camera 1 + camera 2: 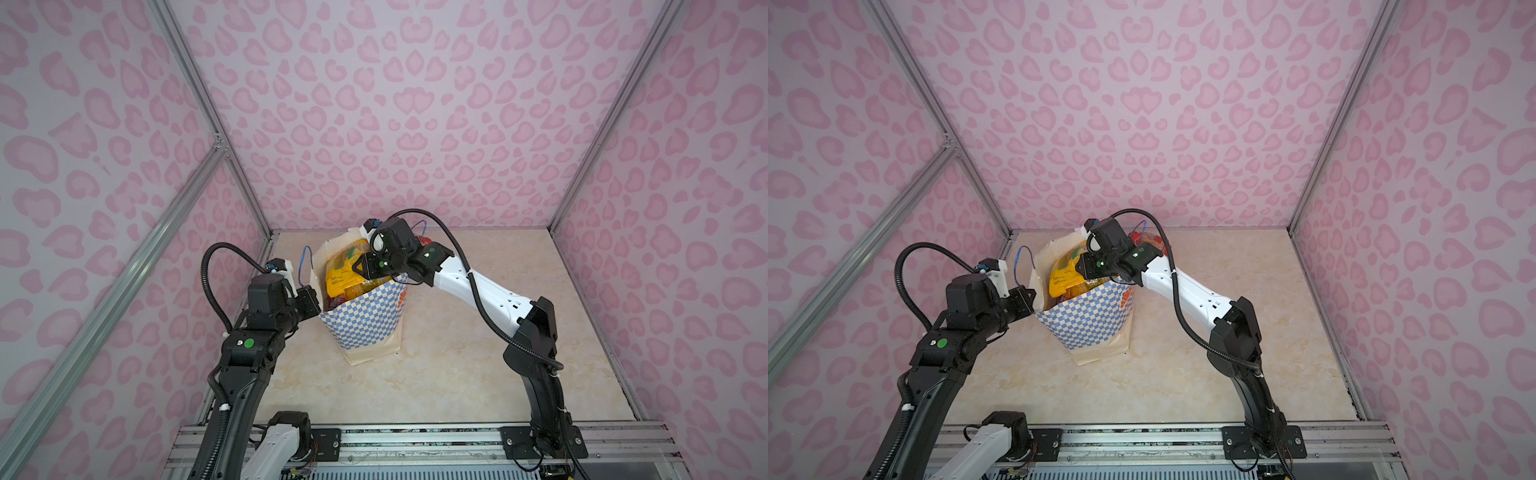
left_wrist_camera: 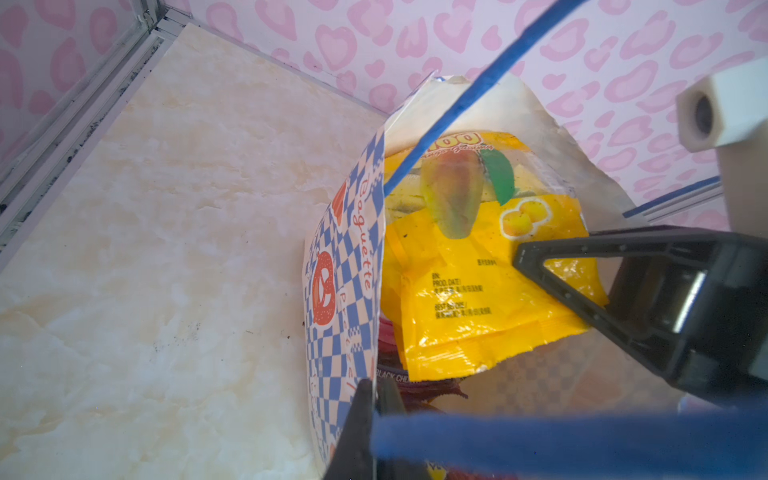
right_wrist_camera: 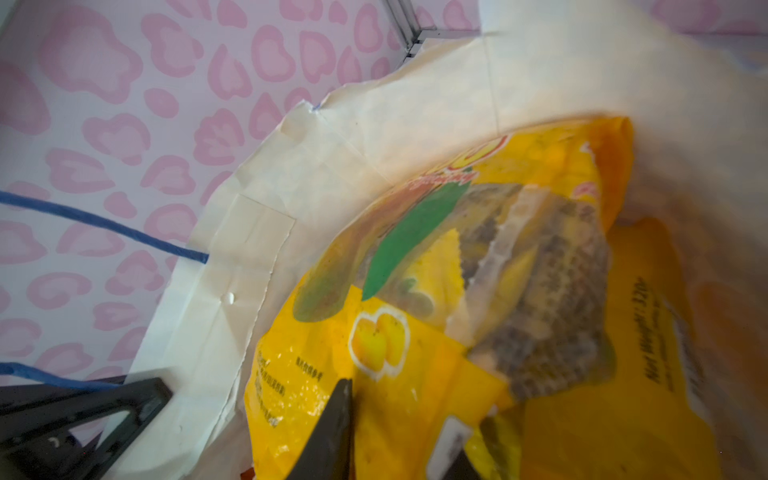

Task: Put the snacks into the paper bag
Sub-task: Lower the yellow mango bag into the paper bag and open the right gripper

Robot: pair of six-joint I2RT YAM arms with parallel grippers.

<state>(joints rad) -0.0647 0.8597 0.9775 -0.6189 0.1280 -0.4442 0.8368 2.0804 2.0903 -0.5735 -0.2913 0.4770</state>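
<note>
The paper bag (image 1: 365, 320) (image 1: 1084, 324) stands upright mid-table, white with a blue-and-white checkered band. Its mouth holds snacks: a yellow mango packet (image 1: 338, 278) (image 1: 1061, 282) (image 2: 457, 299) (image 3: 415, 353) on top and a dark red packet (image 2: 415, 382) beneath. My left gripper (image 1: 319, 300) (image 1: 1032, 300) (image 2: 374, 386) is shut on the bag's left rim (image 2: 345, 257). My right gripper (image 1: 357, 268) (image 1: 1079, 266) (image 3: 411, 407) reaches into the mouth from the right. Its fingers (image 2: 540, 253) stand apart, with the yellow packet lying between them.
Blue cord handles (image 1: 306, 257) (image 2: 457, 104) stick up from the bag's rims. Pink patterned walls with metal frame bars (image 1: 124, 266) close in the beige table (image 1: 478, 353) on three sides. Something red and orange (image 1: 1148, 241) shows behind the right wrist.
</note>
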